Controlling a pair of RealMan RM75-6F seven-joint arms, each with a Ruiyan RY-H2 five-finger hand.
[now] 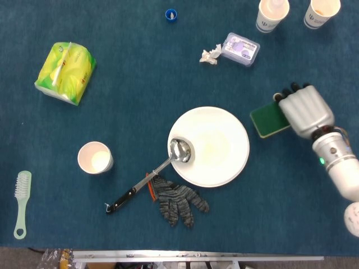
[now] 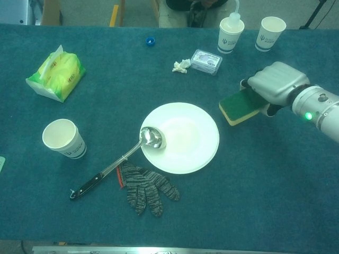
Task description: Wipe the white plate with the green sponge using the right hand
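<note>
The green sponge is gripped in the right hand, whose fingers are curled over its far edge; it is held just off the right rim of the white plate, clear of it and above or on the blue tabletop — which of the two cannot be told from either view. The plate is seen empty apart from the bowl of a metal ladle resting on its left edge; beside the ladle's handle a grey glove is laid. Faint yellowish smudges can be made out in the middle of the plate, so it does not look wholly clean. With the sponge off the plate, either the wiping is judged finished and only the sponge is left to be set down, or another pass is left to be made — nothing settles which. The left hand is not seen.
</note>
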